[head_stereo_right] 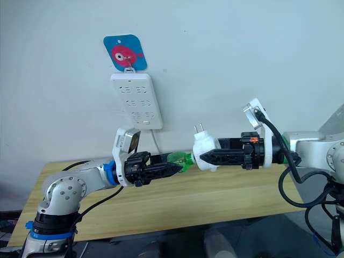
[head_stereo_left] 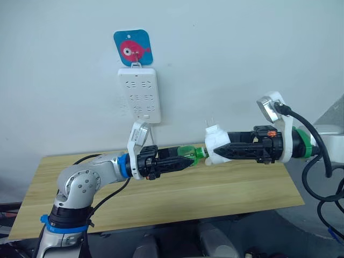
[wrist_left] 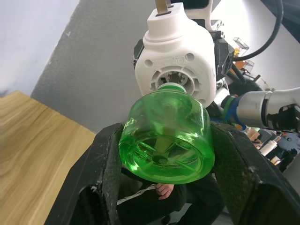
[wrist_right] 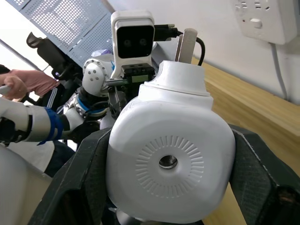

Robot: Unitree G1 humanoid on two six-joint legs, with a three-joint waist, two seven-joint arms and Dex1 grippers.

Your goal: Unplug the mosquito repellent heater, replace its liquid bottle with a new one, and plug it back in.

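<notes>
The white mosquito repellent heater hangs in the air above the wooden table, its two metal prongs pointing up. My right gripper is shut on it from the right. A green liquid bottle is at the heater's left side, its neck just outside the heater's socket. My left gripper is shut on the green bottle. In the right wrist view the heater's round vent face sits between my black fingers.
A long white power strip hangs on the wall under a blue fish hook plate, its cord running down behind the table. A person's hand and sleeve appear at the side in the right wrist view.
</notes>
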